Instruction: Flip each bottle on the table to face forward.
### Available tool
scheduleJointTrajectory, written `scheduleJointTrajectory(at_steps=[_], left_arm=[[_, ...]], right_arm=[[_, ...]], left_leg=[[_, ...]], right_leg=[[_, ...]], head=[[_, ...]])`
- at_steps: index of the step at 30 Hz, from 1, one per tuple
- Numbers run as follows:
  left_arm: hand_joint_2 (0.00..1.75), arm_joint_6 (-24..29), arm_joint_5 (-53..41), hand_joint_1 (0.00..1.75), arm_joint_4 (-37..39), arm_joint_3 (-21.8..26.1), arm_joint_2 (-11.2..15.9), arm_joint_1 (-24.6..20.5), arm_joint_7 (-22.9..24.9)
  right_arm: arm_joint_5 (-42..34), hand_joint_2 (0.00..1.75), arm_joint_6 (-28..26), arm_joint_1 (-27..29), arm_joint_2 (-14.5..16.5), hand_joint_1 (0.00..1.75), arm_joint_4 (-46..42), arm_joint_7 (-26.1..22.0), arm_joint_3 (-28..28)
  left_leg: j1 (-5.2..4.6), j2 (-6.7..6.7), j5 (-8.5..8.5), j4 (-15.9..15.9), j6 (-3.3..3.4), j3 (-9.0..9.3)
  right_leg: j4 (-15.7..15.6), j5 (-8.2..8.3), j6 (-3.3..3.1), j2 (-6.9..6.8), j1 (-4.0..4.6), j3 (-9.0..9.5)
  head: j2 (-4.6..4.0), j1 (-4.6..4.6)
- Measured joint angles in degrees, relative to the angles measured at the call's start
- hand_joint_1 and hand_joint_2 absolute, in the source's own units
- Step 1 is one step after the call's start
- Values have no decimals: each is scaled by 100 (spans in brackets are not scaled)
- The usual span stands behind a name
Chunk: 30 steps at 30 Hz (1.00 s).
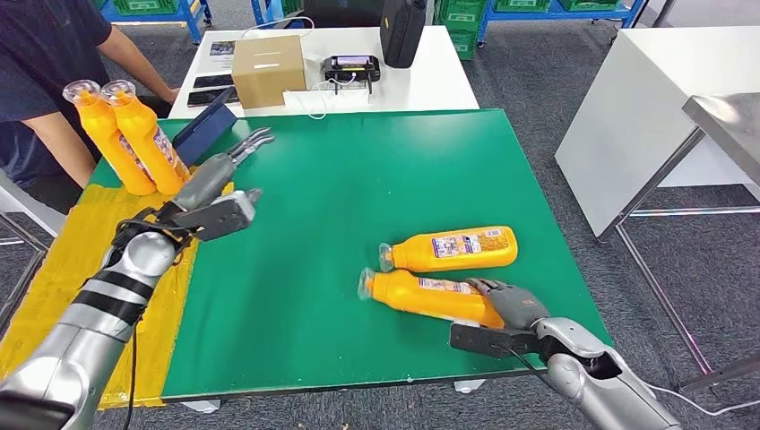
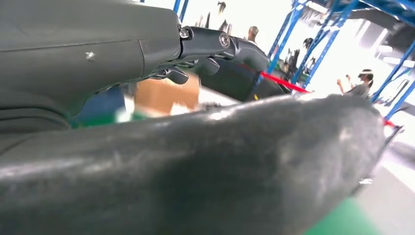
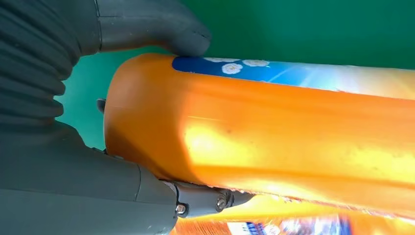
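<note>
- Your right hand (image 1: 513, 305) sat at about 5 o'clock on the green table (image 1: 376, 161), wrapped around the base end of the nearer lying bottle (image 1: 430, 296). In the right wrist view the thumb (image 3: 161, 29) pressed one side of that orange bottle and a dark finger (image 3: 205, 198) ran under the other side, so it was a real grasp.
- That bottle lay on its side, cap pointing toward 9 o'clock, label partly showing.
- The second lying bottle (image 1: 453, 249) was just beyond it, side by side, also cap toward 9 o'clock, label facing up.
- Your left hand (image 1: 224, 184) hovered around 10 o'clock, fingers stretched out and apart, holding nothing.
- Two upright bottles (image 1: 134, 139) stood touching each other at the 10 o'clock corner, right next to the person's arm (image 1: 63, 148).
- A cardboard box (image 1: 267, 67) sat on the white table at 12 o'clock.
</note>
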Motion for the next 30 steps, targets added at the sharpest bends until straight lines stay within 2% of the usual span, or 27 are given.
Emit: scheduleJointTrajectory(at_steps=[3,5,8,12,16,21,30], left_arm=[[0,-434,904,0,-533,558,4,729,292],[0,-603,1437,0,-918,948,-78,1209,580],[0,-700,1960,0,-1438,1407,-257,1747,885],[0,-726,2162,0,-1846,1662,-416,2080,1023],[175,-1011,2926,0,-2181,1754,-572,2285,1240],[175,-1487,4278,0,-2519,1563,-776,2540,1790],[175,-1742,5279,0,-2801,1016,-862,2757,2149]], right_arm=[[-1366,175,-125,528,451,175,-433,1,-721],[-1898,175,-235,939,737,175,-923,56,-1128],[-2161,175,-443,1385,1101,175,-1670,104,-1606],[-2189,175,-547,1621,1371,175,-2195,75,-1943],[-2056,175,-625,1713,1589,175,-2447,-98,-2074],[-1840,175,-630,1614,1838,175,-2516,-119,-2032],[-1538,175,-632,1306,2037,175,-2458,-157,-1640]], left_leg=[[-2,-8,11,1,-5,-27],[-2,-31,23,3,-11,-83],[-4,-58,40,3,-13,-166],[-8,-66,41,3,-11,-198],[-16,-68,39,3,-9,-206],[-18,-72,40,3,-8,-209],[-19,-72,41,3,-8,-212]], right_leg=[[7,4,-6,-4,0,-37],[17,3,-7,-18,0,-89],[25,3,-7,-36,1,-165],[25,3,-6,-41,-3,-191],[24,4,-5,-41,-10,-199],[23,4,-4,-46,-11,-200],[24,5,-3,-48,-8,-203]], head=[[0,-3],[0,-5],[0,-5],[0,-2],[0,-3],[0,-3],[0,-3]])
